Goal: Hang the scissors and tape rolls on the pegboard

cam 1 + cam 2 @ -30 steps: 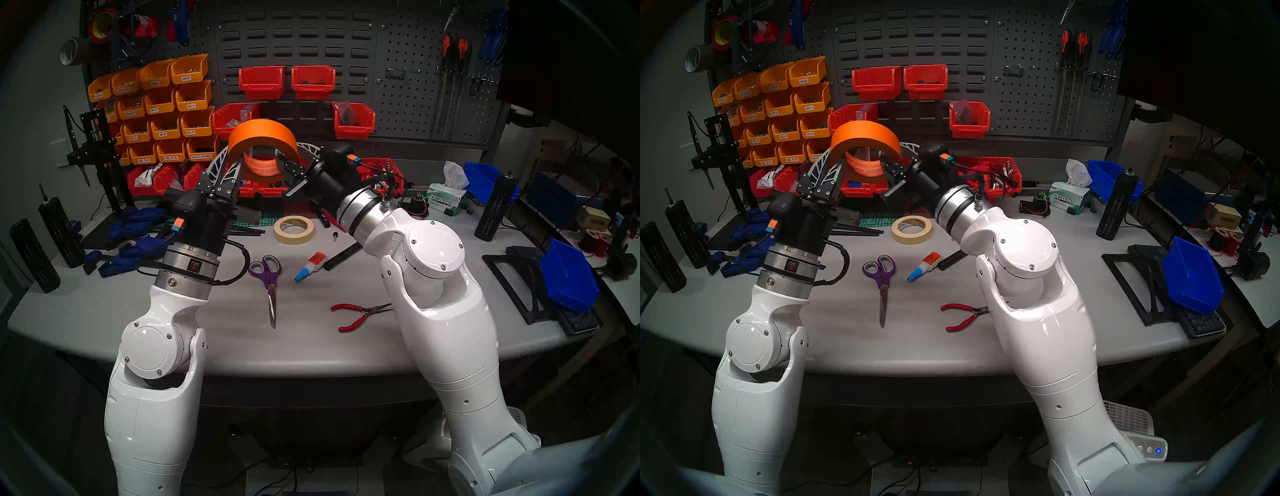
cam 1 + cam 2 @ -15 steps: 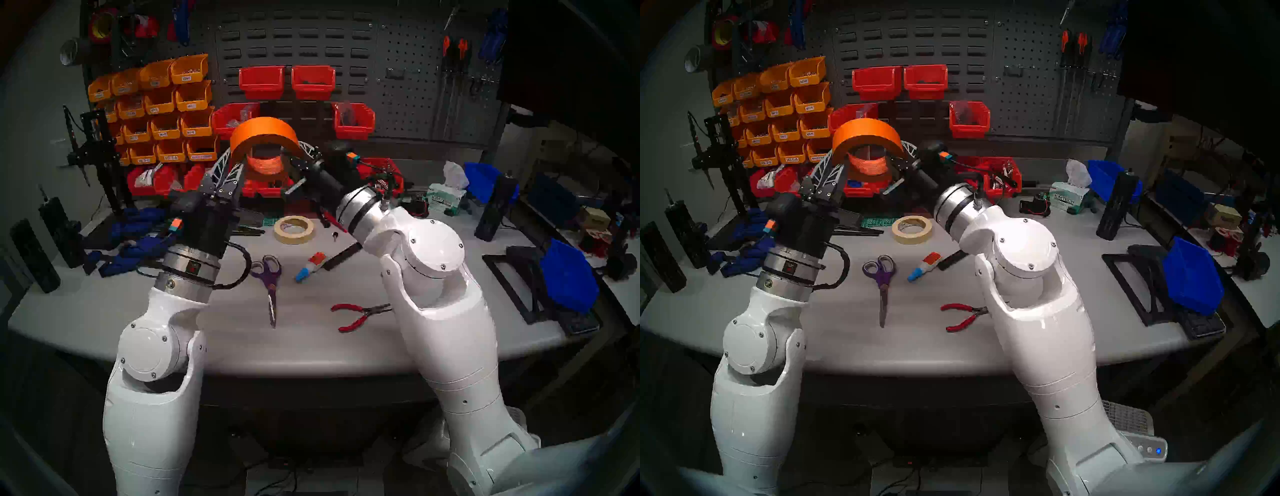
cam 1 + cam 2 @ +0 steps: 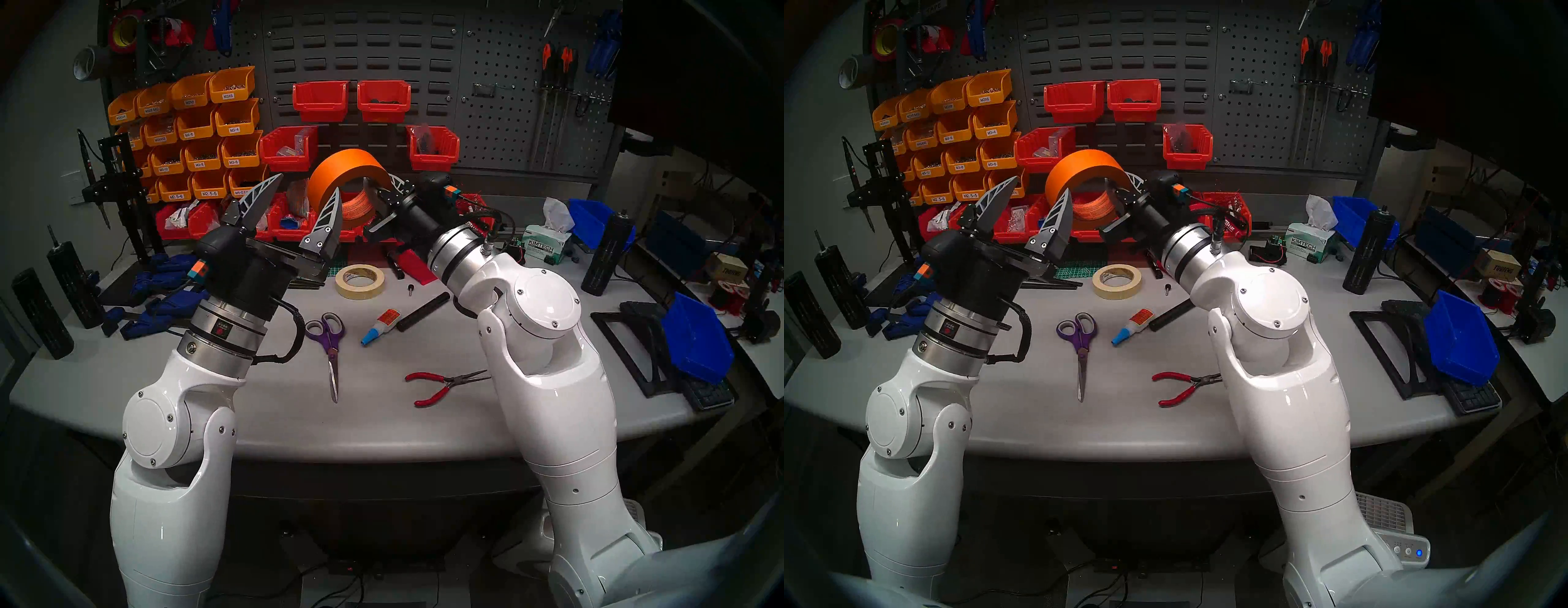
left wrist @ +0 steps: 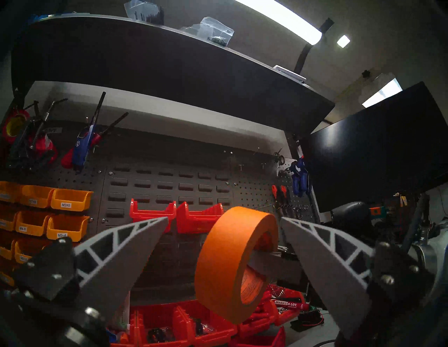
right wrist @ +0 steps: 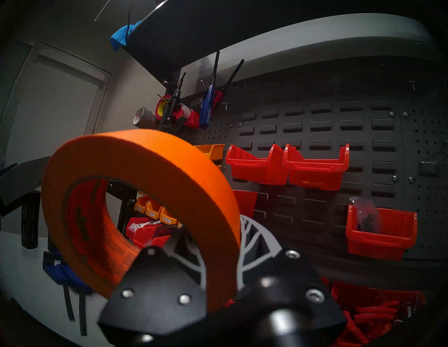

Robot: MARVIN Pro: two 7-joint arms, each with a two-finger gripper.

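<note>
The pegboard, a dark grey metal panel dotted with round holes and carrying bare hooks, is standing at the back right of the pale, smooth counter, and nothing from the task is hanging on it yet.

The orange tape roll is changing hands. A second ago the left gripper was pinching the roll's wall while the right gripper stood open beside it; now the left gripper is standing wide, its ribbed grey fingers clear of the tape on either side, and the right gripper is holding the roll alone, one finger inside the ring and one outside, clamped on the wall. The roll, a wide matte ring with a printed inner core, has swung to the right and is hanging in the air in front of the red bins. That is putting it on the arm nearer the pegboard's hooks, so carrying it across looks like the next step.

The cream masking-tape roll is lying flat on the counter, and the scissors, purple loop handles and long shiny blades, are lying closed in front of it.
</note>
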